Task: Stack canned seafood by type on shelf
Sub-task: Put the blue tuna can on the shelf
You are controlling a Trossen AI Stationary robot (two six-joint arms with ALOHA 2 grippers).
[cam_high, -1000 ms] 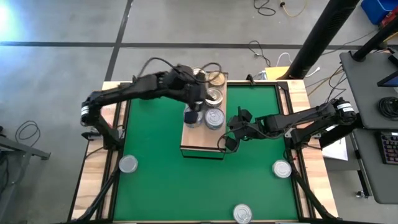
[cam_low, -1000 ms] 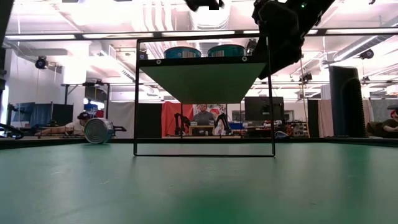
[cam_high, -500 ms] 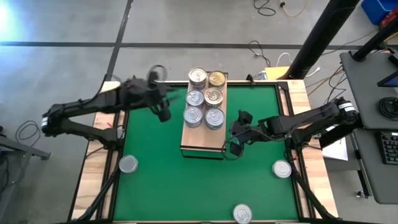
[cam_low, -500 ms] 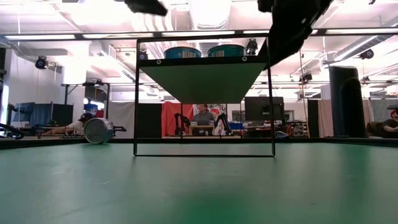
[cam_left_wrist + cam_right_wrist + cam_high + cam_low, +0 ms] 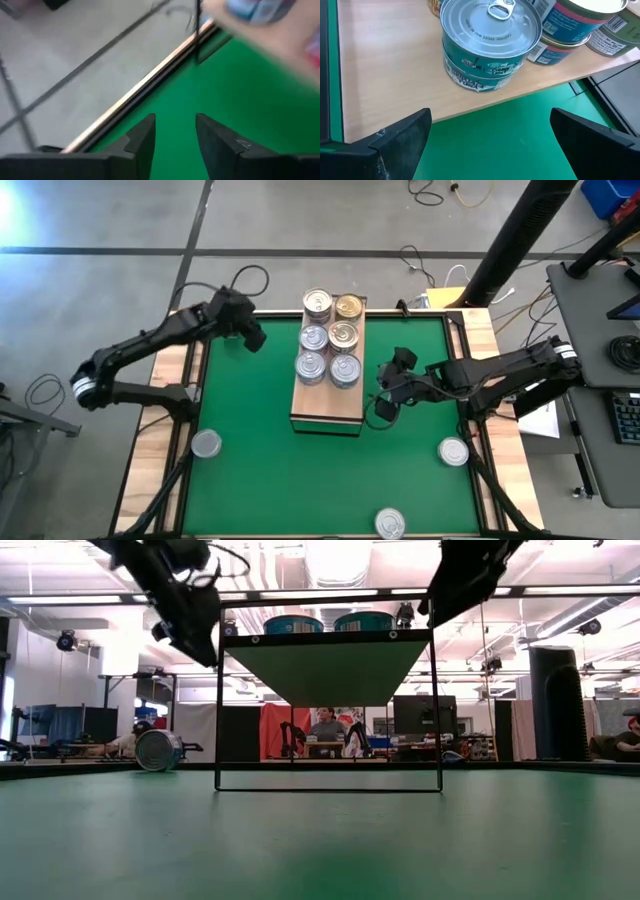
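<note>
A: Any readable labels?
B: No; teal-labelled tins (image 5: pixel 491 42) on the shelf (image 5: pixel 325 405), print illegible.
A: Jaws?
B: Left gripper (image 5: pixel 175 142) and right gripper (image 5: pixel 490 145) both spread, empty, above the table (image 5: pixel 260 460).

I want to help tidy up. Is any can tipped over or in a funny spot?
Yes, one. In the low view a can lies on its side on the green table, lid facing sideways. Two more cans sit loose on the mat. The six stacks on the shelf look neat.
</note>
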